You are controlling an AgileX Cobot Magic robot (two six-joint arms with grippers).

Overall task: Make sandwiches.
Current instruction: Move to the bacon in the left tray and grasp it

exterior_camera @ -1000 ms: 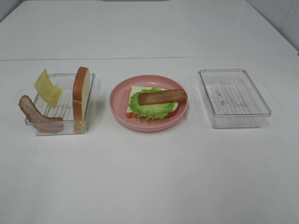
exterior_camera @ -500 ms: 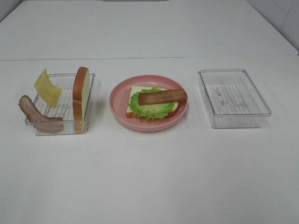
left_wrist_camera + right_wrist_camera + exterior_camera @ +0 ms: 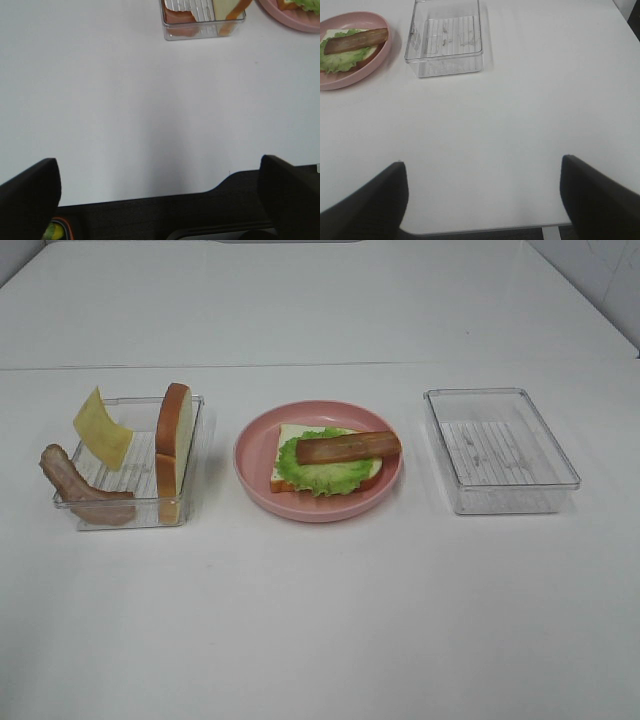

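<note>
The surface (image 3: 320,620) is carrying two clear trays with a plate between them. The right tray (image 3: 505,502) is holding nothing. The left tray (image 3: 140,400) is holding the parts not yet stacked. The plate (image 3: 318,512) is bearing the half-built sandwich: a base slice (image 3: 288,434) is lying flat, lettuce (image 3: 320,476) is covering it, and a laid strip (image 3: 348,447) is resting across the top.

In the left tray a spare slice (image 3: 173,440) is standing on edge against the wall nearest the plate, its long axis running front to back. The cheese (image 3: 102,427) is leaning at the far outer corner and poking above the rim. A spare strip (image 3: 75,490) is draping over the outer rim, its length running slantwise toward the tray's front.

Everything left to add is sitting on the left arm's side, so that arm is looking like the nearer one. The left tray is lying well ahead of the left tool (image 3: 157,167), toward the plate side.

Both arms are sitting outside the high view, their cameras looking forward and down over bare surface. The left tool's fingers are standing wide apart with nothing between them; the right tool (image 3: 482,165) is likewise spread and gripping nothing, facing the right tray and plate.
</note>
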